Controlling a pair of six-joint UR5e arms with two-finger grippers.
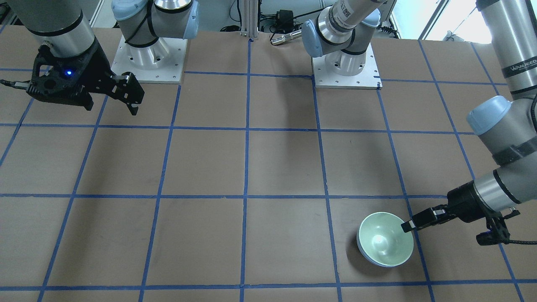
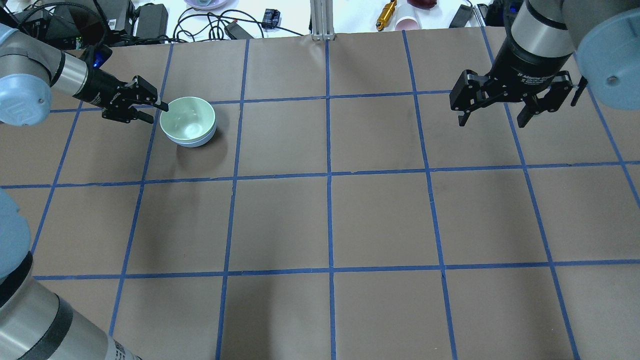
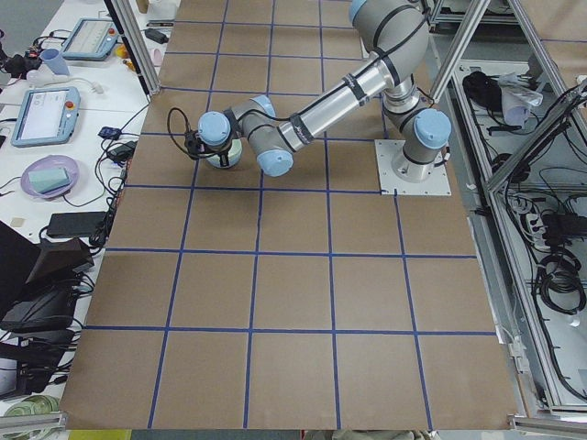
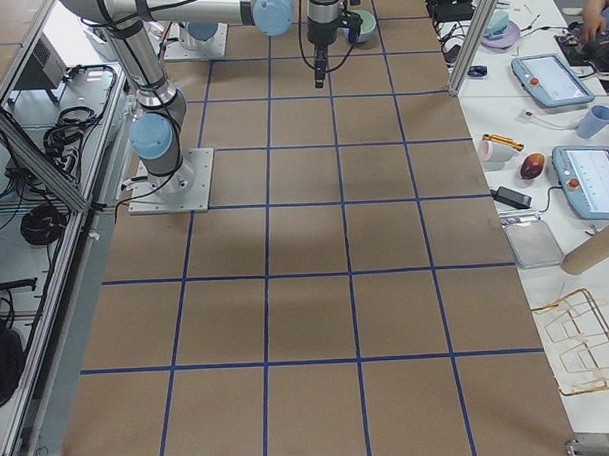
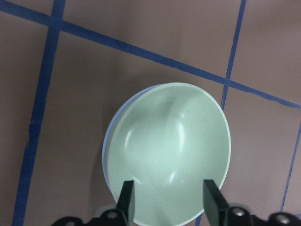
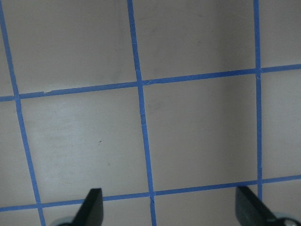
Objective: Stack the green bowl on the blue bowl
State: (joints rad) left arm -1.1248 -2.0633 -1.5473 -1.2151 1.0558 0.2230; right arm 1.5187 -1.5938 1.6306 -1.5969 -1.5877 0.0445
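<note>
The pale mint-green bowl point(image 2: 188, 119) sits nested inside the light blue bowl point(image 2: 199, 143) at the table's far left. Only the blue bowl's outer wall shows below the green rim point(image 1: 370, 256). My left gripper point(image 2: 156, 113) is open, right at the stack's left rim and holding nothing. In the left wrist view its two fingers point(image 5: 126, 203) stand apart over the near part of the green bowl point(image 5: 174, 146), and a sliver of blue bowl point(image 5: 106, 147) shows at the left. My right gripper point(image 2: 492, 120) is open and empty, hanging above the table's far right.
Brown table point(image 2: 330, 220) with a blue tape grid. Cables, power bricks and small items lie beyond the far edge point(image 2: 225, 20). The arm bases point(image 1: 147, 63) stand at the robot's side of the table.
</note>
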